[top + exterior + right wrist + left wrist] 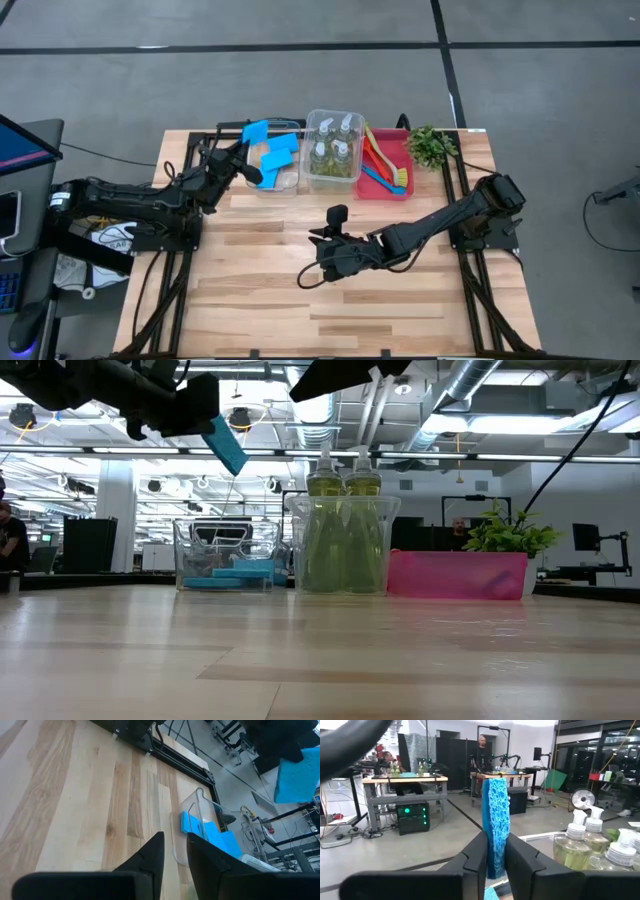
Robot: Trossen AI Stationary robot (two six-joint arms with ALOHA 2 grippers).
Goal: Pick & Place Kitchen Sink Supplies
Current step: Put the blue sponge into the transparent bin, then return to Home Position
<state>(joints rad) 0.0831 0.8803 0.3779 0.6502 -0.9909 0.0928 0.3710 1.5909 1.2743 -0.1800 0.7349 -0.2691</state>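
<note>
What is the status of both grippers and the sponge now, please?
Left gripper holds blue sponge above clear bin. Right gripper empty, mid-table. Nothing in the way.

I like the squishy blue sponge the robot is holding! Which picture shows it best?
The left wrist view: the flat bright-blue sponge stands close up between the left gripper fingers. The high and low views show it small; the right wrist view shows much of its broad face at the edge.

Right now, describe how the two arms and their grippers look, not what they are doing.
Both arms are dark, nearly black, built of jointed segments. The left gripper and the right gripper each end in two flat, blocky black fingers with angled tips. A black cable loops out beside the right arm's wrist, and the left arm's base carries a white marking.
</note>
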